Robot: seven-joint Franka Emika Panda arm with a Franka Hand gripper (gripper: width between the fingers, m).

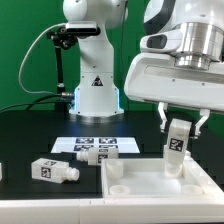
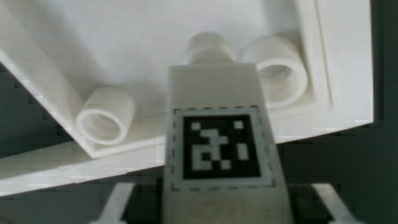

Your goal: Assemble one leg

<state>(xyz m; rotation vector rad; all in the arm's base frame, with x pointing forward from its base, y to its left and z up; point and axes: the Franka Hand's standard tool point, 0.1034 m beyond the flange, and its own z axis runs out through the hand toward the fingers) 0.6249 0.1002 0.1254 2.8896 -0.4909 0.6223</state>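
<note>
Gripping the leg [image 1: 177, 143] upright, the end effector [image 1: 181, 124] hides its sides.

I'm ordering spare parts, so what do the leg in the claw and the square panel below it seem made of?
The leg, held in the claw: probably hard plastic, matte white, given crisp edges and a printed tag. The panel: seemingly the same matte white plastic, moulded, judging by its raised rim and round sockets. Looks alone cannot confirm either.

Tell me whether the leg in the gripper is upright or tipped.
Upright: the leg stands nearly vertical, held by the gripper, with its lower end above the panel.
</note>
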